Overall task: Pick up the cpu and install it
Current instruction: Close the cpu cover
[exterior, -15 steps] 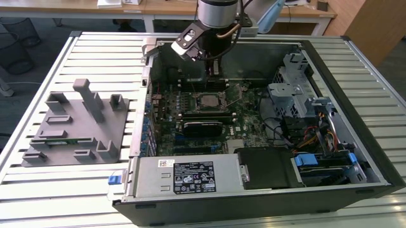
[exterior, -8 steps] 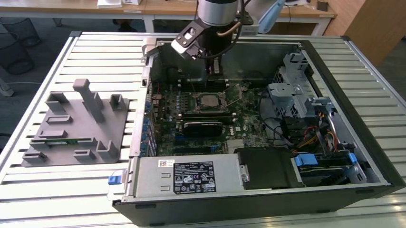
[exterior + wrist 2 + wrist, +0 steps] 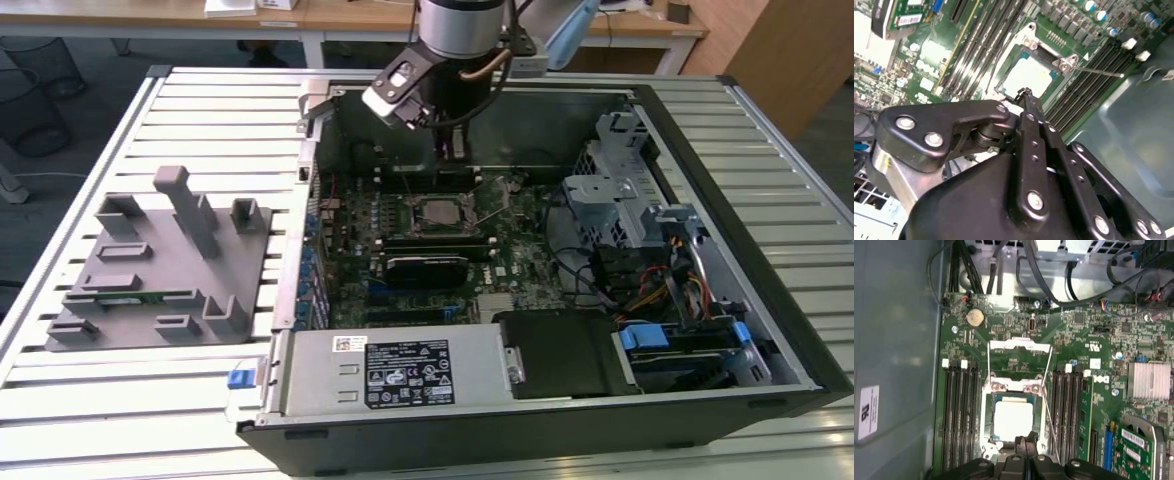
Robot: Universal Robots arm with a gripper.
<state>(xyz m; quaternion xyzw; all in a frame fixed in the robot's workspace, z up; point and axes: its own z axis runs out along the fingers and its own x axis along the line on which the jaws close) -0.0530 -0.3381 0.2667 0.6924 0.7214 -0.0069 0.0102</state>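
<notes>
Gray holder: on the slatted table at the exterior view's left stands a gray holder (image 3: 147,265) with posts and pockets.
Memory stick: a narrow green memory stick (image 3: 134,296) lies in a pocket of this holder.
Computer case: beside the holder, toward the exterior view's right, an open computer case (image 3: 534,430) lies on its side, so I look down into it.
Power box: a gray power box (image 3: 387,375) with labels sits at the near end of the case.
Board: the green board (image 3: 347,270) covers the floor of the case.
Cpu: the cpu (image 3: 441,212) is in its socket in the middle of the board, lying flat with the silvery top up. It also shows in both wrist views (image 3: 1013,421) (image 3: 1029,77).
Socket lid: the metal socket lid (image 3: 1019,343) stands open, swung off the cpu.
Memory slots: long dark memory slots (image 3: 959,410) run along both sides of the socket.
My pincer: my pincer (image 3: 454,150) (image 3: 1026,439) (image 3: 1025,94) hangs over the board just beside one edge of the socket. My two fingers are pressed together and hold nothing. I cannot tell if the tips touch the socket.
Cables: at the exterior view's right, coloured cables (image 3: 641,280) lie between the board and the case wall.
</notes>
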